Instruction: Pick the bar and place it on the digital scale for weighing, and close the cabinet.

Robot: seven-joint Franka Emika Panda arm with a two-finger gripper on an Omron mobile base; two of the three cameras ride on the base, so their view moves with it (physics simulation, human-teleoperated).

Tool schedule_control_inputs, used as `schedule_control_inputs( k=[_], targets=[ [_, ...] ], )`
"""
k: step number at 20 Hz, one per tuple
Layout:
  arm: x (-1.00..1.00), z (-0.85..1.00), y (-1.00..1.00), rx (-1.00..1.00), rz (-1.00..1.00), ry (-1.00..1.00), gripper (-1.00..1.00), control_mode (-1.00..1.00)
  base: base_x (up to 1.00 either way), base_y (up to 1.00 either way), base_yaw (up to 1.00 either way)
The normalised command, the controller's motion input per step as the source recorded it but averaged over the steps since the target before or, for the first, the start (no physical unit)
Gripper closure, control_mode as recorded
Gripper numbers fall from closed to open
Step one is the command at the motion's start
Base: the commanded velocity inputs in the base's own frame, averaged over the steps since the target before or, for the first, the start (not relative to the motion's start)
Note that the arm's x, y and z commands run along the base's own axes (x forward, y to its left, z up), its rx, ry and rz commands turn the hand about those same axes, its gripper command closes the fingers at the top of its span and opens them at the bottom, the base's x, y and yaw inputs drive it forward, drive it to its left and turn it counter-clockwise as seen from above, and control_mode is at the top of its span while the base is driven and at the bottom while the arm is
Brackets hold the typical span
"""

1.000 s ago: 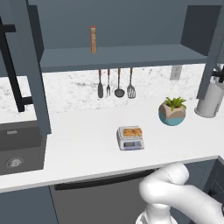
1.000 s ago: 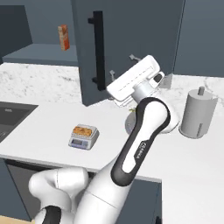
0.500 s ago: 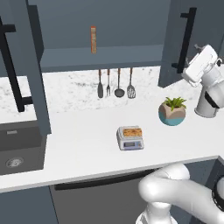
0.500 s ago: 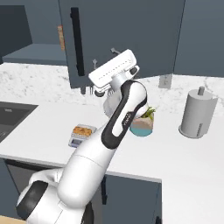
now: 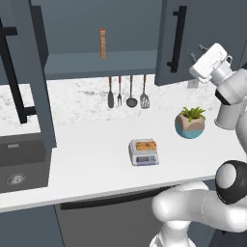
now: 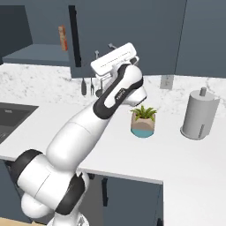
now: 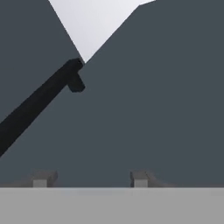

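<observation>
One of two jobs looks done: bar (image 5: 144,144) sits on the scale (image 5: 144,152) mid-surface, left of the potted plant (image 5: 191,123). Cabinet (image 5: 207,38) closing is what's left. Right door (image 5: 185,43) hangs partly out with its black handle (image 5: 177,38) facing the room, left door (image 5: 29,72) is swung wide open, orange box (image 5: 102,43) on the shelf inside. Gripper (image 6: 103,48) is up at the right door, well above and right of the bar. Fingers (image 7: 139,178) are spread apart, nothing between them, pointing at the flat door face, handle off to one side in the hand view
</observation>
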Motion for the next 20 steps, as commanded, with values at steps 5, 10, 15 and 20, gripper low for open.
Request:
schedule_control_inputs(
  k=[5, 10, 15, 20],
  targets=[
    [0.59, -0.04, 0.03, 0.0, 0.0, 0.01, -1.0, -1.0, 0.0, 0.0, 0.0],
    [0.68, -0.09, 0.0, -0.01, -0.01, 0.0, -1.0, -1.0, 0.0, 0.0, 0.0],
    [0.7, -0.08, 0.0, -0.01, -0.03, 0.0, -1.0, -1.0, 0.0, 0.0, 0.0],
    [-0.06, 0.06, 0.0, 0.0, -0.01, -0.04, -1.0, -1.0, 0.0, 0.0, 0.0]
  ],
)
